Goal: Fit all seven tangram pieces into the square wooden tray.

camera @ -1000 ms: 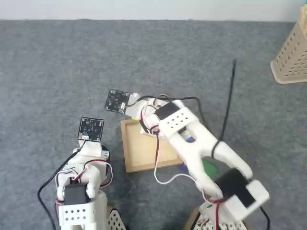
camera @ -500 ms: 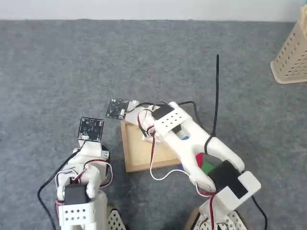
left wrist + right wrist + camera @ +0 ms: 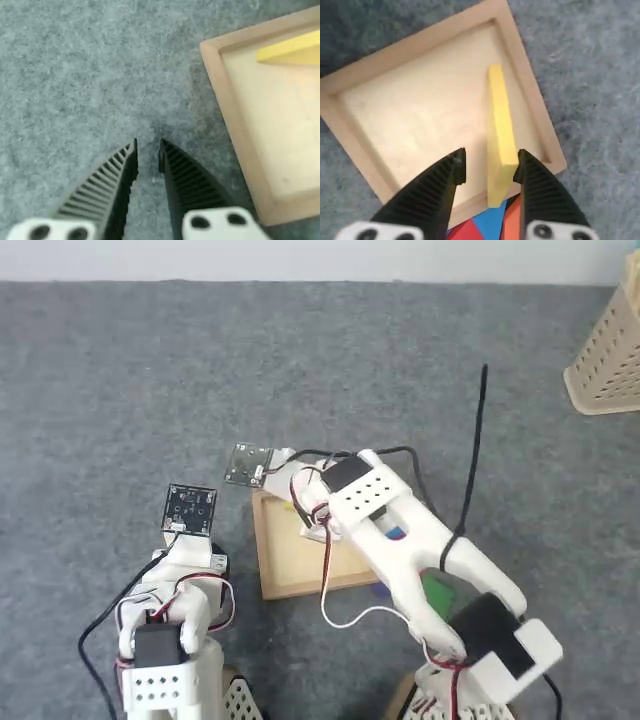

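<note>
High view first: at the lower left, the left arm (image 3: 170, 640) sits over the grey, carpet-like covering (image 3: 120, 370) that spreads across the whole counter. A pale strip of wall (image 3: 300, 260) runs along the far edge. In the left wrist view, the left end effector (image 3: 147, 150) hangs above bare grey pile. Its two black ribbed fingers (image 3: 117, 175) are almost pressed together, with a thin slit between the tips and nothing in it. The corner of the square wooden tray (image 3: 220, 85) lies just beside it.

Near the middle of the counter the tray's light rim shows, with the right arm (image 3: 400, 540) stretched over its right half. In the right wrist view, the right end effector (image 3: 490, 162) is spread astride a yellow piece (image 3: 497, 115). That piece stands on its edge inside the tray, close to one wall. One finger is against it and the other stands apart. Blue (image 3: 490, 222), red (image 3: 465, 231) and orange (image 3: 510, 220) pieces lie outside the tray, against its rim. A green piece (image 3: 437, 590) peeks out under the right arm.

A thin black cable (image 3: 478, 440) rises farther right. A beige perforated basket (image 3: 610, 350) stands at the far right edge.
</note>
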